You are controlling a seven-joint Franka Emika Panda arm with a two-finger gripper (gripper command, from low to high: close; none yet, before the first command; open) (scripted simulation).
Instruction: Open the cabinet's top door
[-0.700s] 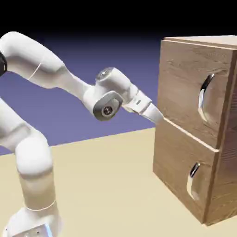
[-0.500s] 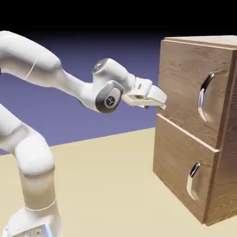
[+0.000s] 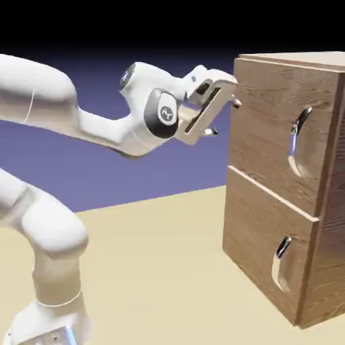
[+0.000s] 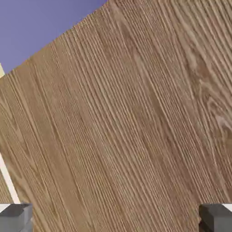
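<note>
The cabinet [image 3: 269, 222] is a light-brown wood-grain box at the exterior view's right. Its top door [image 3: 266, 128] is the upper panel, flush with the front, and carries a long curved silver handle [image 3: 295, 143]. My gripper [image 3: 226, 116] hovers just left of the door's upper left edge, open, nothing between its fingers. It stands well left of the handle. In the hand view, wood grain [image 4: 127, 118] fills almost the whole picture and the two grey fingertips [image 4: 16, 216] sit far apart at the bottom corners.
The lower panel [image 3: 259, 253] has a shorter silver handle [image 3: 280, 263]. A pale seam [image 4: 9, 176] between the panels shows at the hand view's lower left. The tan table [image 3: 148, 269] spreads out left of the cabinet.
The hand has risen from the seam between the two panels to the top door's upper left edge and has rolled. The jaws stay open. The door has not moved.
</note>
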